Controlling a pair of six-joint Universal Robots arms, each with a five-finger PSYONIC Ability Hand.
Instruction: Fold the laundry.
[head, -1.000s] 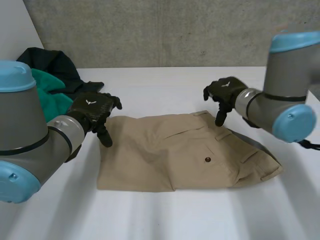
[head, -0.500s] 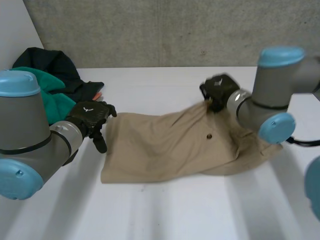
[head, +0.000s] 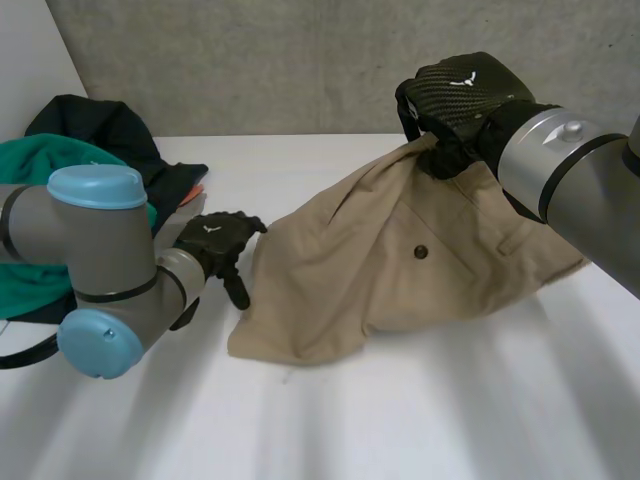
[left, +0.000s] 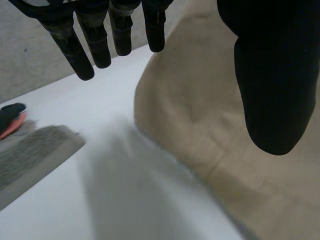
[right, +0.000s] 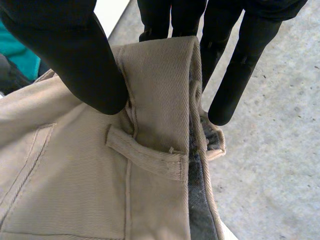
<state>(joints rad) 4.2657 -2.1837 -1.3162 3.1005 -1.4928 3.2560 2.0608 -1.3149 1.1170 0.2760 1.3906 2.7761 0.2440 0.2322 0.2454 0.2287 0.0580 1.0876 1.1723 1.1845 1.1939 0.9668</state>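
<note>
A pair of tan trousers (head: 400, 260) hangs from my right hand (head: 462, 95), which is raised above the table and pinches the waistband (right: 160, 75) between thumb and fingers, next to a belt loop (right: 145, 155). The rest of the trousers trails down onto the white table (head: 400, 420). My left hand (head: 215, 240) rests low by the trousers' left edge with its fingers (left: 95, 45) straight and apart, just short of the tan cloth (left: 200, 110), holding nothing.
A heap of dark and teal clothes (head: 90, 150) lies at the table's back left, behind my left arm (head: 100, 270). A grey concrete wall (head: 300, 60) runs along the back.
My right hand closed on the waistband and lifted it up. The trousers rose from lying flat and slid. My left hand shifted slightly right.
</note>
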